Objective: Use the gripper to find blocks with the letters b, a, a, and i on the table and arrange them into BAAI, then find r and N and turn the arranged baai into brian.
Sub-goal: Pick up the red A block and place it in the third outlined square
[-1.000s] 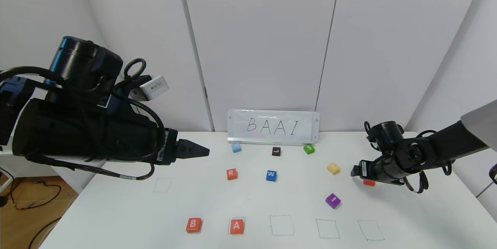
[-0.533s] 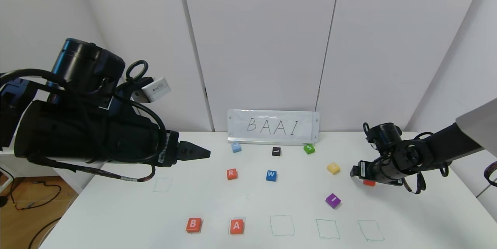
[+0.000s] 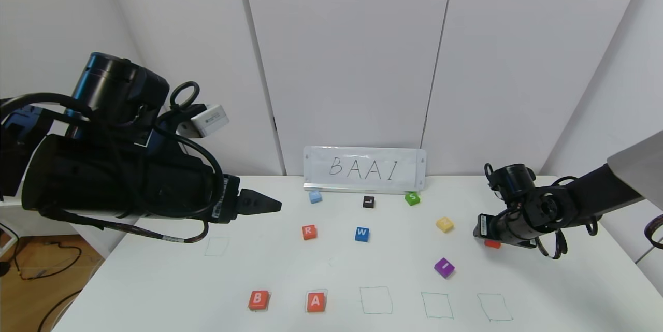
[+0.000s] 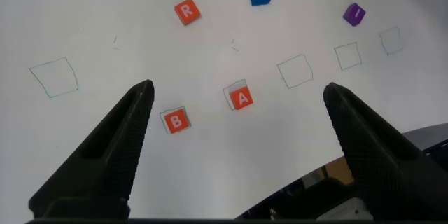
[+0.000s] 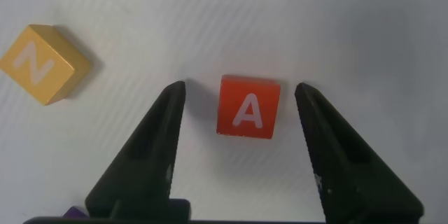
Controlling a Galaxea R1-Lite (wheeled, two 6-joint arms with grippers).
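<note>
On the white table (image 3: 155,280), orange-red blocks B (image 3: 258,300) and A (image 3: 316,301) sit in the first two green squares of the front row. The second orange-red A block (image 5: 248,106) lies at the right, partly under my right wrist (image 3: 492,243). My right gripper (image 5: 240,89) is low over it, a jaw on each side, with a gap showing on both. The purple I block (image 3: 444,267) lies loose nearby. The orange-red r (image 3: 309,231) and a yellow N block (image 3: 444,224) rest mid-table. My left gripper (image 3: 267,202) hovers open, high at the left.
Three green squares in the front row, the last ones, hold nothing. A blue W (image 3: 362,233), black L (image 3: 368,201), green S (image 3: 412,198) and light-blue block (image 3: 315,197) lie near a BAAI sign (image 3: 364,168) at the back.
My right gripper's jaws have drawn closer together around the A block, and the wrist has hardly shifted. The left arm has barely moved.
</note>
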